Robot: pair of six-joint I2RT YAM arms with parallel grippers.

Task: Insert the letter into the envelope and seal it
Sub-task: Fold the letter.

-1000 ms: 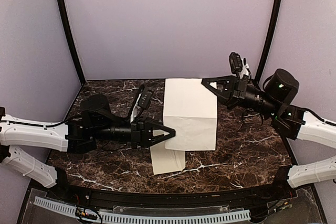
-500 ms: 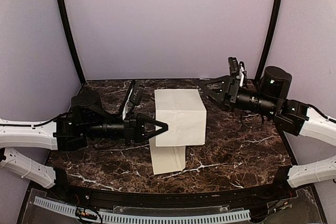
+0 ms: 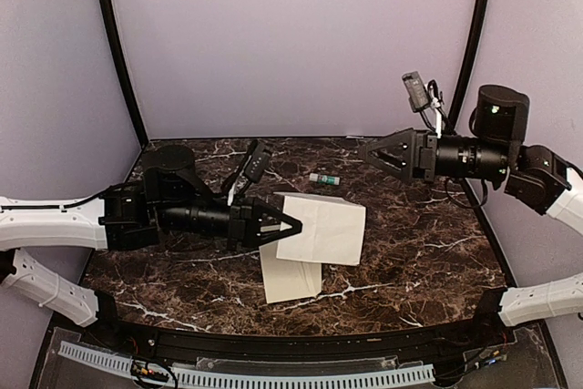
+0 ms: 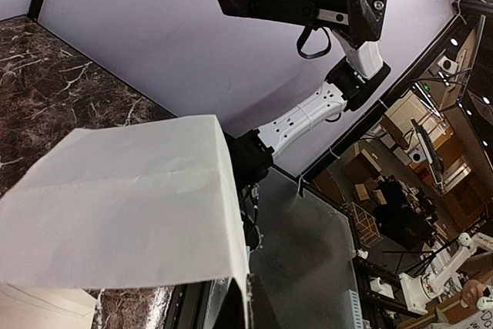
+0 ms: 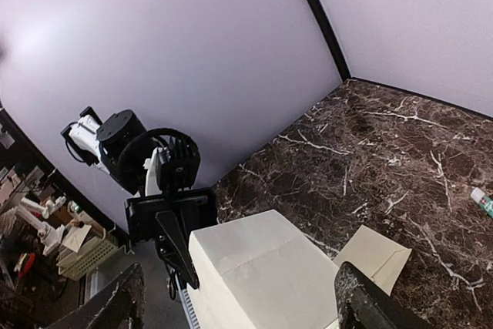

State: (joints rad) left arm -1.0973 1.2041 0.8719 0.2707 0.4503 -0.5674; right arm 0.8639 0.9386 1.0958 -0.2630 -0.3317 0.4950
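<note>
The letter [image 3: 323, 228] is a cream creased sheet held level over the middle of the table, and it covers the envelope's far end. My left gripper [image 3: 290, 224] is shut on its left edge; in the left wrist view the letter [image 4: 131, 213] ends in the pinched jaws [image 4: 246, 306]. The envelope [image 3: 290, 281] lies flat on the marble just in front, also seen as the envelope [image 5: 377, 256] in the right wrist view. My right gripper [image 3: 369, 152] hangs open, raised to the right and clear of the letter [image 5: 262, 275].
A small white tube with a green end [image 3: 323, 178] lies on the dark marble table [image 3: 428, 252] behind the letter. Lilac walls close the back and sides. The left arm's gripper [image 5: 173, 244] shows beyond the letter in the right wrist view.
The right gripper has opened, let go of the letter and drawn back slightly to the right. The letter has dropped lower, held by the left gripper alone, uncovering the small tube.
</note>
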